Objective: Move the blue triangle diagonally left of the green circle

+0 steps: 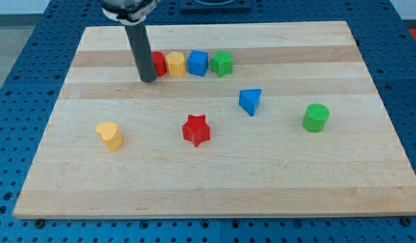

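The blue triangle (250, 101) lies right of the board's middle. The green circle (316, 117) stands to its right and slightly lower, with a gap between them. My tip (148, 79) rests on the board at the upper left, touching or just beside a red block (159, 63) that the rod partly hides. The tip is far to the left of and above the blue triangle.
A row at the top holds the red block, a yellow hexagonal block (175, 63), a blue cube (198, 63) and a green star (222, 63). A red star (196, 130) sits at centre bottom. A yellow heart (110, 135) lies lower left. The wooden board (370, 182) rests on a blue perforated table.
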You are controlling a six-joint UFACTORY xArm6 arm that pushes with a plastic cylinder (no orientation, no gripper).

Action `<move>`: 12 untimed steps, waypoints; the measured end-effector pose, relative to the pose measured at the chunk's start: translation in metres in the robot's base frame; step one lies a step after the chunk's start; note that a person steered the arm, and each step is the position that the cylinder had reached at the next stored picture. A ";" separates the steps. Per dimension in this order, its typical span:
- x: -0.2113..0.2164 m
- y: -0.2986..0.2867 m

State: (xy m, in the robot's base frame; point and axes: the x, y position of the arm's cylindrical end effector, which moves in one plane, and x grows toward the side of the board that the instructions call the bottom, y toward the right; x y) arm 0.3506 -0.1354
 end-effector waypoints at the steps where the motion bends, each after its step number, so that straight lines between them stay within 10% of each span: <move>1: -0.005 0.000; 3: 0.029 0.000; 4: 0.145 0.002; 6: 0.218 0.050; 8: 0.184 0.194; 12: 0.049 0.211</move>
State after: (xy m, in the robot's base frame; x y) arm 0.4000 0.0752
